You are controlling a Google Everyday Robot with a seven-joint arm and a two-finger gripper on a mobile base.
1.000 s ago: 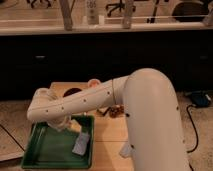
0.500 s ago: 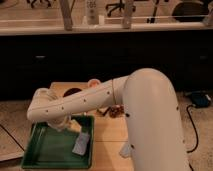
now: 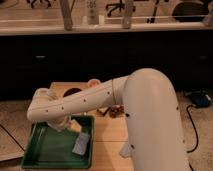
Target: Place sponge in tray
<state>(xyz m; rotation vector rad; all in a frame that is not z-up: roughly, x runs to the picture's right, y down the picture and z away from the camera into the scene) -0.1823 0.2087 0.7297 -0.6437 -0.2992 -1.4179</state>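
The gripper [image 3: 64, 123] hangs low over the back part of the green tray [image 3: 36, 158]; whether it is spread or pressed together, I cannot tell. The sponge [image 3: 81, 143] lies inside the tray, near its right rim. The tray rests on the wooden table [image 3: 107, 145].

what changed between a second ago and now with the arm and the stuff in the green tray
Nothing visibly changed. The white robot arm reaches over the large shallow green plastic tray as before, with its end effector at the tray's far edge. The small pale blue-grey rectangular sponge lies in the same spot inside the tray, near its right rim. The small dark objects on the wooden table have not moved.
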